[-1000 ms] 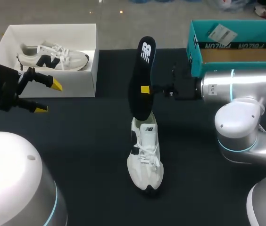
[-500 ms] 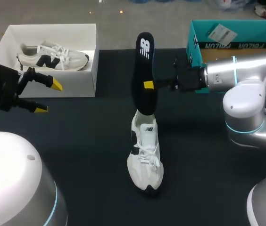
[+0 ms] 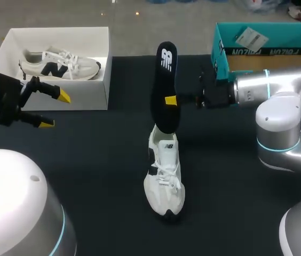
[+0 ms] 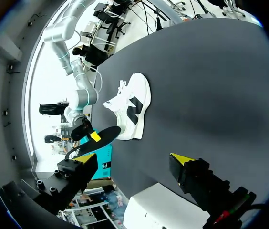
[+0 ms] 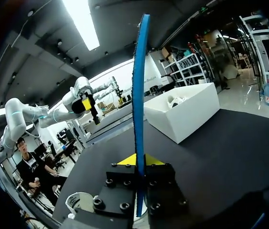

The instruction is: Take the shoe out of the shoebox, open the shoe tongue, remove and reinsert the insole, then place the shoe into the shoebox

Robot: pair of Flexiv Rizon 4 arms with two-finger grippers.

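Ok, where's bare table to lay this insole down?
Bare table lies between the white shoebox and the shoe mid-table, beside the left gripper. Another patch lies between that shoe and the right arm. Crowded: the white shoebox holds a second shoe; the teal box sits behind the right gripper holding the insole.

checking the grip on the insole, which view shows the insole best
Head view: the whole insole stands upright above the shoe, the right gripper shut on its edge. Right wrist view shows it only edge-on; left wrist view, small and distant.

place: robot lab | left arm (image 3: pixel 1 100) | right arm (image 3: pixel 270 88) | black table (image 3: pixel 97 157)
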